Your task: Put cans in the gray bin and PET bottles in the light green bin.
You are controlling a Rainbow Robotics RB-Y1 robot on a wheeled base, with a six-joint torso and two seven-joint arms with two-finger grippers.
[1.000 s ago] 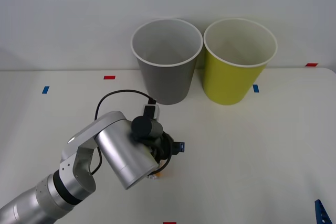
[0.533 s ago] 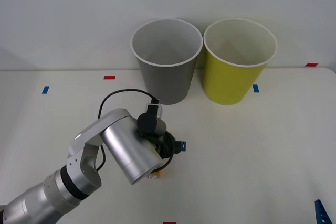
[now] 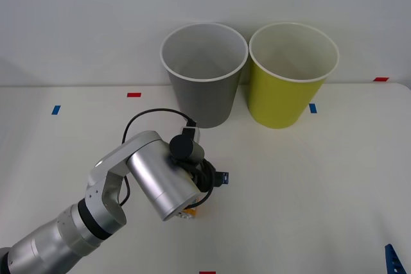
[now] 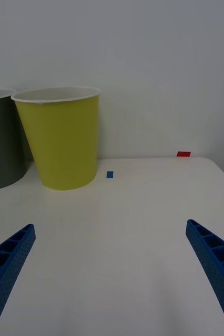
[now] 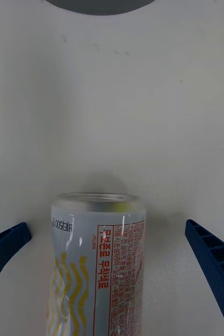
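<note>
On the white table (image 3: 308,184), the can (image 5: 97,265) lies between the left gripper's (image 5: 109,273) wide-open fingers, long axis toward the gray bin (image 3: 204,75) at 12 o'clock; the right gripper (image 4: 112,273) waits open.

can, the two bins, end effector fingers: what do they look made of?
Can: likely thin metal, glossy printed label, bare silvery rim. Gray bin and light green bin: matte, smooth, white rims, pale insides; plastic or coated paperboard, hard to tell. Left end effector fingers: blue, ribbed, probably molded plastic.
</note>
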